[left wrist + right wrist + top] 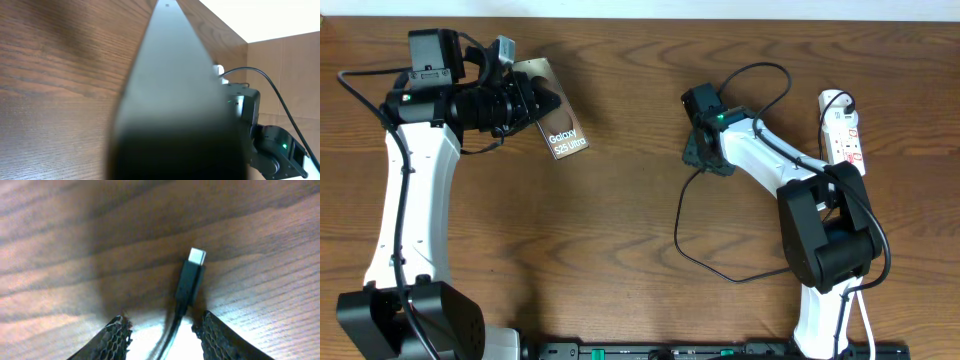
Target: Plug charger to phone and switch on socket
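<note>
Two things for you: your left gripper (542,100) clamps the phone (563,135). Your right gripper (164,321) stands part open, astride the charger (190,282) cable on the table (75,255).

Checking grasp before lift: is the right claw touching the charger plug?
Apart. Right wrist view: charger plug lies on the table just ahead of the open right claw fingers, bare wood showing each side.

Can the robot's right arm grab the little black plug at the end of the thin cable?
Probably yes. The small black plug tip lies uncovered on the brown wooden table, just ahead of the open right gripper, and its thin black cable runs between the fingers.
</note>
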Controlling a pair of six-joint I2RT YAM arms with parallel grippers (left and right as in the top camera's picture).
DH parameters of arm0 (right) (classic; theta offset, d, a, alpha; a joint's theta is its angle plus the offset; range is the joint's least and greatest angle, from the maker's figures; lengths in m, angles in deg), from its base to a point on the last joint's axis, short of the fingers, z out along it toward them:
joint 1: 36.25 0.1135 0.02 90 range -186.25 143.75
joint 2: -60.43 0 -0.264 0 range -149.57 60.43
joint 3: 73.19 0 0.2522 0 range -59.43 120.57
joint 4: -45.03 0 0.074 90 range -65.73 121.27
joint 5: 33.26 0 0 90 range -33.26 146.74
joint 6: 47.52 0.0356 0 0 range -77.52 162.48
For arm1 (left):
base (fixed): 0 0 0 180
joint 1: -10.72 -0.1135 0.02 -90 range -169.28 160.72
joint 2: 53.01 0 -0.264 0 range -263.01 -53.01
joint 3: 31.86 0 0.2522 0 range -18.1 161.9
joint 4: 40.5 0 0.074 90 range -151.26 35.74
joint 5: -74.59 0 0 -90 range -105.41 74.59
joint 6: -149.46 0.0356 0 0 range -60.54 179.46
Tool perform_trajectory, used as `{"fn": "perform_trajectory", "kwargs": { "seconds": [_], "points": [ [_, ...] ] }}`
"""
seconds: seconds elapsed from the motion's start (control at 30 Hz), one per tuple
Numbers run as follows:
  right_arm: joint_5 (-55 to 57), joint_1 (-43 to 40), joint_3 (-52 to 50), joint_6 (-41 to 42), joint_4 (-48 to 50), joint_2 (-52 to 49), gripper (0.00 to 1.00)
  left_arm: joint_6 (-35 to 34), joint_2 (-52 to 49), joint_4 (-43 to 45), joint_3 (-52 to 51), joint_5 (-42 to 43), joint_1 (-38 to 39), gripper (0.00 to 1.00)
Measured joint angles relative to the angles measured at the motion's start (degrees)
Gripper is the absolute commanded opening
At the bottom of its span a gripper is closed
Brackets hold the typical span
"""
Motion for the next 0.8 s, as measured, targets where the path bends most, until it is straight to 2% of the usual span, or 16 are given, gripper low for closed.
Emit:
{"fn": "perform_trajectory", "kwargs": {
  "seconds": [0.2,0.23,0.33,0.47,0.53,0.57,0.6,0.63,0.8],
  "points": [
    [0.70,0.00,0.00,4.44,0.50,0.00,0.36,0.00,0.00,0.00,0.00,0.00,0.00,0.08],
    [0.74,0.00,0.00,5.20,0.50,0.00,0.33,0.00,0.00,0.00,0.00,0.00,0.00,0.07],
    [1.27,0.00,-0.07,6.82,0.57,0.00,0.14,0.00,0.00,0.00,0.00,0.00,0.00,0.07],
    [2.08,-0.13,-0.35,6.99,0.61,0.00,0.04,0.00,0.00,0.00,0.00,0.00,0.00,0.07],
    [2.16,-0.39,-0.42,6.40,0.55,0.00,0.06,0.00,0.00,0.00,0.00,0.00,0.00,0.07],
    [2.16,-0.61,-0.42,6.10,0.52,0.00,0.12,0.00,0.00,0.00,0.00,0.00,0.00,0.07],
    [2.12,-0.87,-0.42,5.77,0.52,0.00,0.26,0.00,0.00,0.00,0.00,0.00,0.00,0.08],
    [2.10,-1.11,-0.42,5.44,0.55,0.00,0.29,0.00,0.00,0.00,0.00,0.00,0.00,0.08],
    [2.01,-2.10,-0.42,4.92,0.74,0.00,0.32,0.00,0.00,0.00,0.00,0.00,0.00,0.07]
  ]
}}
